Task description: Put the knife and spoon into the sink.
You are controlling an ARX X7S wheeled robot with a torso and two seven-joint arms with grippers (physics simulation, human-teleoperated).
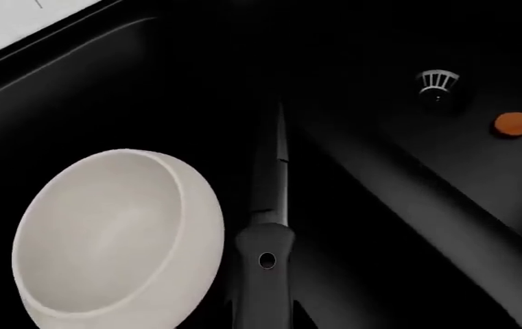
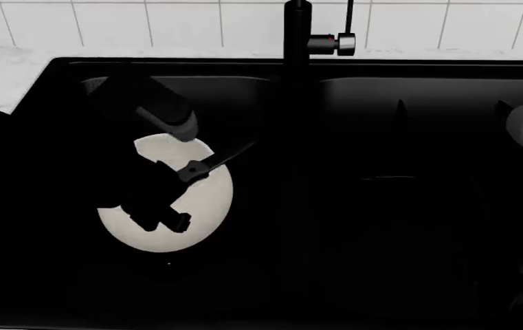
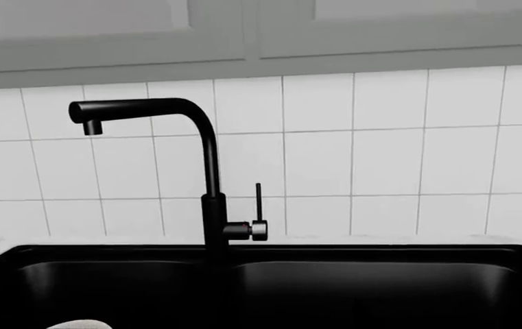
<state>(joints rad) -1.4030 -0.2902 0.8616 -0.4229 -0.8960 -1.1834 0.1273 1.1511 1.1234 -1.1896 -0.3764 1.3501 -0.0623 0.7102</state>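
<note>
Over the left basin of the black sink [image 2: 69, 69], a dark knife [image 2: 208, 163] is held in the left gripper above a white bowl [image 2: 206, 199]. The left gripper [image 2: 160, 216] is held over the bowl. The spoon [image 1: 520, 122] lies near the silver drain [image 1: 438, 82]. The right gripper seems to show at the right edge of the head view.

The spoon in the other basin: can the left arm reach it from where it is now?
Probably not directly. The spoon lies near the drain in the far basin, and the sink's divider ridge stands between it and the left gripper, which is low over the white bowl.
</note>
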